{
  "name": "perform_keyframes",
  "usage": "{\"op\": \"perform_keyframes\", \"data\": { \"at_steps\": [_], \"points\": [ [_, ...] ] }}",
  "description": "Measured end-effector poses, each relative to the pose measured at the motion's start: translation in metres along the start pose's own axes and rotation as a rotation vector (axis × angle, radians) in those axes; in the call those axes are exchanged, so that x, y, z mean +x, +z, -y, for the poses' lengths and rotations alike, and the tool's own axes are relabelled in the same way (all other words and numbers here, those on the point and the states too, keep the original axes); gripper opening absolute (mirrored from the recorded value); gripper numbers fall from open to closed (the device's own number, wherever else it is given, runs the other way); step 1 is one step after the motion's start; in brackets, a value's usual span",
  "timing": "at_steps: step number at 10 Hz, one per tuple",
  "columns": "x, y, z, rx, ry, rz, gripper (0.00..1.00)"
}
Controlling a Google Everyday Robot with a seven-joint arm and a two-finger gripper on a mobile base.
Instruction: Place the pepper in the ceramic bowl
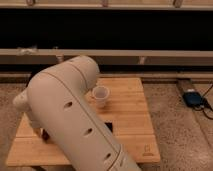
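Observation:
My white arm (70, 110) fills the left and middle of the camera view and covers much of the wooden board (130, 115). The gripper (42, 132) hangs at the arm's lower left end, low over the left part of the board, with the dark pepper at its tip. The ceramic bowl does not show; it is hidden behind the arm or out of view.
A small translucent white cup (101, 95) stands on the board just right of the arm. A corner of a black slab (109, 127) peeks out by the arm. A blue device with a cable (192, 98) lies on the floor at right. A dark ledge runs behind.

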Motion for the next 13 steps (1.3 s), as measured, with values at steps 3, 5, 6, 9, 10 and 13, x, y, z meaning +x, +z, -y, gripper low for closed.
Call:
{"op": "perform_keyframes", "data": {
  "at_steps": [3,5,6,9,10,13],
  "points": [
    [-0.001,-0.023,0.008,-0.042,0.015,0.037,0.03],
    [0.003,-0.052,0.009,-0.081,-0.001,0.080,0.00],
    [0.007,-0.073,0.009,-0.109,-0.025,0.113,0.00],
    [0.014,-0.126,0.015,-0.192,-0.086,0.207,0.00],
    [0.009,-0.138,0.017,-0.206,-0.105,0.231,0.00],
    [-0.030,-0.158,0.035,-0.216,-0.137,0.262,0.00]
  ]
}}
